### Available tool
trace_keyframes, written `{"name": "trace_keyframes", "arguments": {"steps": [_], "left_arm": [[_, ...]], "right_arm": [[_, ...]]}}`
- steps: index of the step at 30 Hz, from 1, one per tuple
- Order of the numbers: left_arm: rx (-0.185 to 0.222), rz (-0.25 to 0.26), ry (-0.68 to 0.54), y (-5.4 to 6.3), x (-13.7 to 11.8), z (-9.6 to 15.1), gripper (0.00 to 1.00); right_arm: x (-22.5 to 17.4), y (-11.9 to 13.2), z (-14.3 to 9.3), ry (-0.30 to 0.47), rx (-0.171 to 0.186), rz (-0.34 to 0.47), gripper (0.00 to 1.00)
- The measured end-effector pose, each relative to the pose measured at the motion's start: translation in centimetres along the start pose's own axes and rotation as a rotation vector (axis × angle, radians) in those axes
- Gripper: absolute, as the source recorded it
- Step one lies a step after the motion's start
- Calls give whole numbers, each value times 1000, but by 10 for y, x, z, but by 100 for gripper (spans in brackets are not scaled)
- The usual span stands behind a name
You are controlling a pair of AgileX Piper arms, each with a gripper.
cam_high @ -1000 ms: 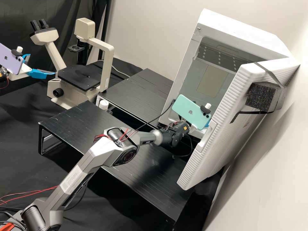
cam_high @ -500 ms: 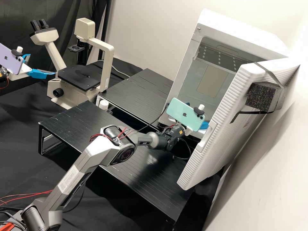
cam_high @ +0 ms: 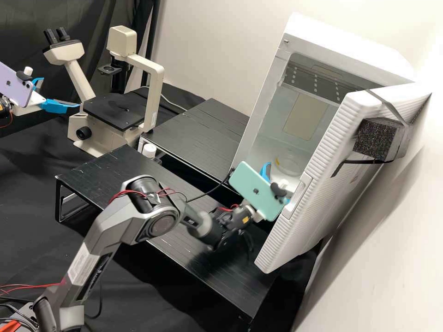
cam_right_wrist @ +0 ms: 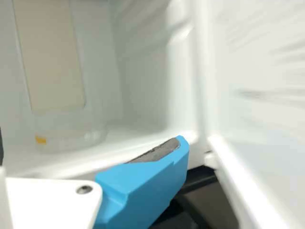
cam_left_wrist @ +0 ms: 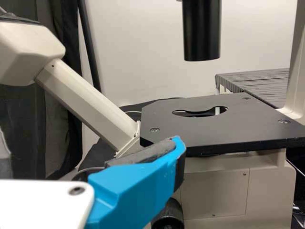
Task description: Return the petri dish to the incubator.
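Inside the open incubator [cam_high: 350, 40], just ahead of the right gripper's [cam_high: 278, 183] fingers, there's the petri dish [cam_high: 290, 165], clear and round, a yellow mark at its edge, sitting on the incubator floor! It's apart from both fingers, and they're spread wide, right by the doorway, with the door [cam_high: 318, 177] standing open close beside them. A mint-green phone [cam_high: 254, 189] rides behind those fingers. Over at the left gripper [cam_high: 61, 92], the fingers are spread too, and just past them stands the microscope [cam_high: 154, 99], its flat black stage [cam_high: 113, 110] near the fingertips.
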Motion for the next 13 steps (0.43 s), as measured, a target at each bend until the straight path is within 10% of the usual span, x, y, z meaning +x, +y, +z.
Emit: {"name": "trace_keyframes", "arguments": {"steps": [13], "left_arm": [[0,0,0,0,0,0,100]], "right_arm": [[-72,4,16,-102,32,12,100]]}}
